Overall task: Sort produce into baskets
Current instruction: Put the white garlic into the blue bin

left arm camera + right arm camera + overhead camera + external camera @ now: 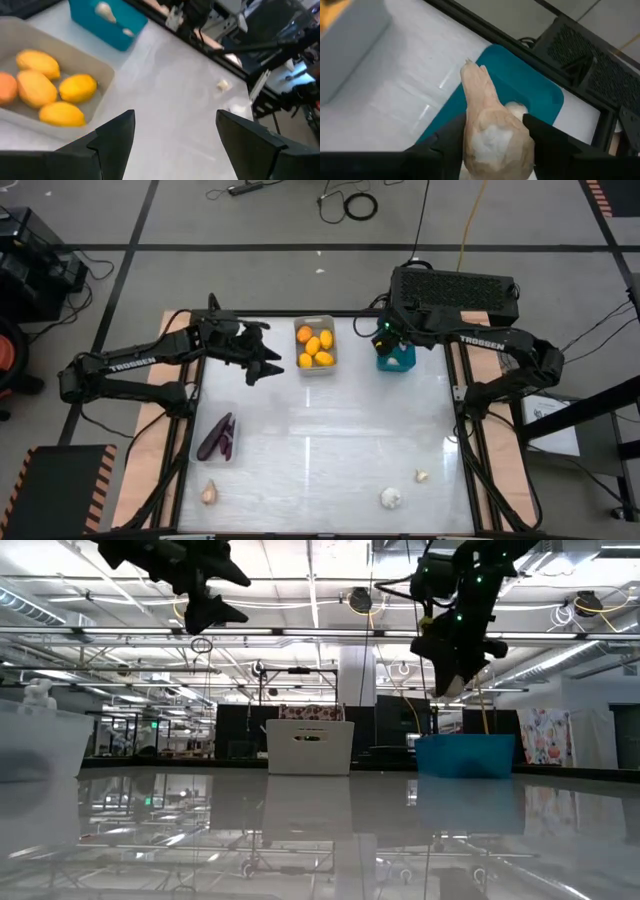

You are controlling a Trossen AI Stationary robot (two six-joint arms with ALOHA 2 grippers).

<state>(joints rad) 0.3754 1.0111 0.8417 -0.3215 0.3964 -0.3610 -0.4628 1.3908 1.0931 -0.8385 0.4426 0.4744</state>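
**Garlic hanging over the teal bin**

The right gripper (492, 137) is clamping a garlic bulb (487, 125) directly above the teal basket (540, 90), where another bulb (516, 108) is lying. The left gripper (175, 135) is hovering, fingers wide apart, beside the grey basket (316, 368) of yellow and orange fruits (50, 92)

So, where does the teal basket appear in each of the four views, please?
High view: the teal basket sits at the table's far edge, under the right gripper.
Low view: at the right, on the far edge.
Left wrist view: at the top, left of centre.
Right wrist view: in the middle, behind the held garlic bulb.
Shared landmark: the grey basket of yellow fruits beside it.
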